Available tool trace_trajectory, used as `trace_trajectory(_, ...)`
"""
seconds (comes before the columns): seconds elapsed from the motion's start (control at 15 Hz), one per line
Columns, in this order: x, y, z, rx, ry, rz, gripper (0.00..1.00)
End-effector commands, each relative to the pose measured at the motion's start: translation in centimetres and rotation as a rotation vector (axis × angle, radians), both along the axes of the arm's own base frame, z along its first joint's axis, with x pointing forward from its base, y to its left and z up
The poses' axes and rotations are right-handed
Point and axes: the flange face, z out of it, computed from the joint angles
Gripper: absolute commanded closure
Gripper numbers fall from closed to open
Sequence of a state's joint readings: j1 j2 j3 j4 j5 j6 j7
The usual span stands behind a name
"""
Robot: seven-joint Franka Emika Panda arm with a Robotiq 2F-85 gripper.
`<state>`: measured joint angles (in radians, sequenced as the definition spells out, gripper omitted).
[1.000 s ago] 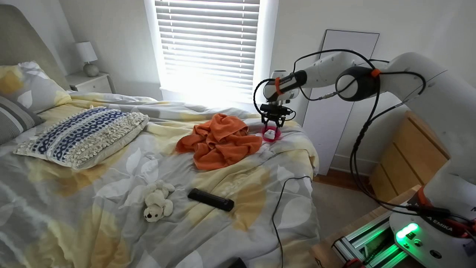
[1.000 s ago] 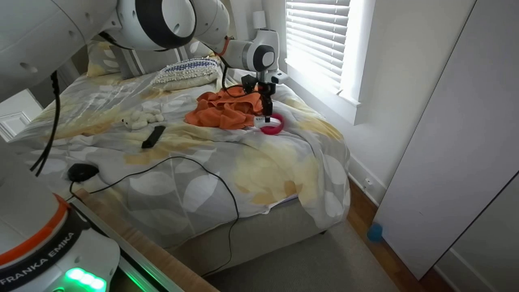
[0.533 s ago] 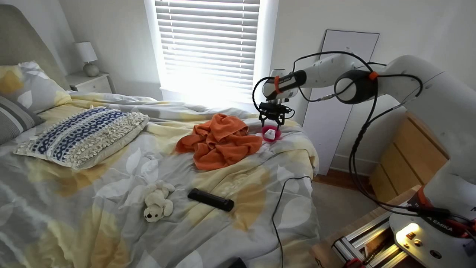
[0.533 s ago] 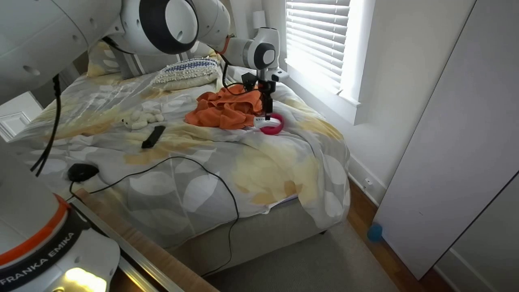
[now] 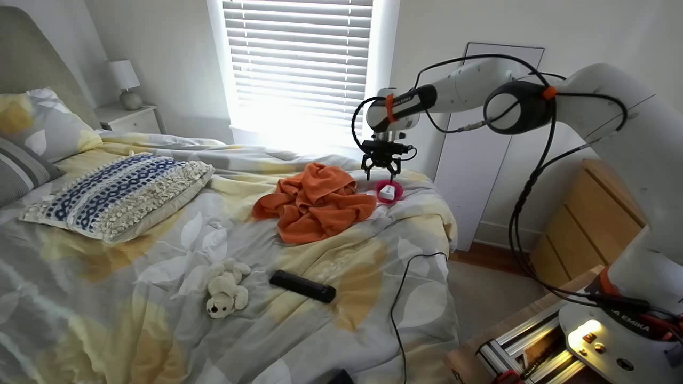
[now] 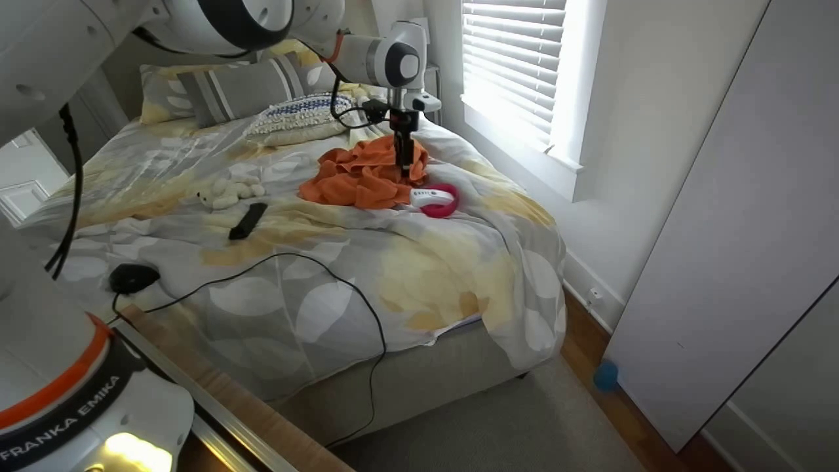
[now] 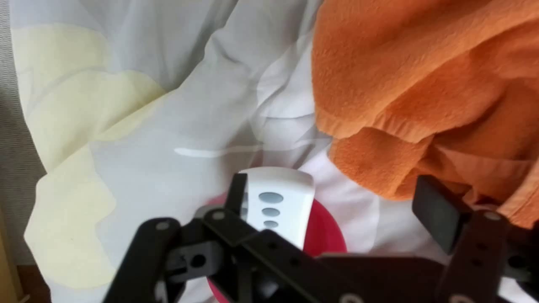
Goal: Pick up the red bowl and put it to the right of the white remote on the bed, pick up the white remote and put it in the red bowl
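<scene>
Red bowl (image 5: 399, 195) rests on the bed (image 5: 176, 330), far right part of it in both exterior views. White remote (image 7: 280, 198) lies in the bowl, one end jutting past the rim; grey buttons (image 7: 270, 198) face up in the wrist view. Bowl level or tipped: cannot tell.

Gripper (image 5: 380, 178) hangs above the bed, higher than the bowl and slightly to its left. Fingers (image 7: 440, 216) spread wide; in the wrist view the bed and a fold of orange towel (image 5: 317, 205) show in the gap. One finger overlaps the remote's left edge in that view, but in an exterior view the fingertips (image 6: 404, 164) hang clear of remote and bowl. Arm (image 5: 464, 88) reaches in from the right in an exterior view.

In an exterior view, outward from the bowl: towel bunched just left. Nearer and further left, a black oblong object (image 5: 302, 286), kind unclear. White plush toy (image 5: 227, 288) just left of that, head toward the near side. Fringed cushion (image 5: 114, 194) with blue pattern well to the left; striped pillow (image 5: 24, 170) left again. Thin black cable (image 5: 392, 309) trails down the near right of the bed.

Past the bed: window blinds (image 5: 299, 64) on the far side, bright behind the slats. Lamp (image 5: 124, 74) on a nightstand (image 5: 136, 122), far left. Pale panel (image 5: 472, 176) leaning right of the blinds, wooden drawers (image 5: 592, 218) right again. Base light (image 5: 584, 332) glows yellow.
</scene>
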<state>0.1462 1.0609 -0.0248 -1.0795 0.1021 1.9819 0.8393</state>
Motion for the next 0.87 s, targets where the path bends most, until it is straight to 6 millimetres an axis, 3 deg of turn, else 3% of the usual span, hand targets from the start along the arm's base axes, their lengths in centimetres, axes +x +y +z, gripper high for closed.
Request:
trace_trajectory(0.0, -2.9, 2.8, 3.7, -0.037, -0.035, 0.077, 0.00)
trace_trajectory(0.4, -6.2, 3.2, 10.3, -0.120, -0.140, 0.228, 0.00)
trace_trajectory(0.47, -3.7, 3.8, 8.8, -0.100, -0.129, 0.163, 0.00)
trace_trajectory(0.6, -4.7, 3.5, 10.3, -0.105, -0.135, 0.195, 0.00)
trace_trajectory(0.8, -5.5, 3.2, 10.7, -0.109, -0.130, 0.205, 0.00)
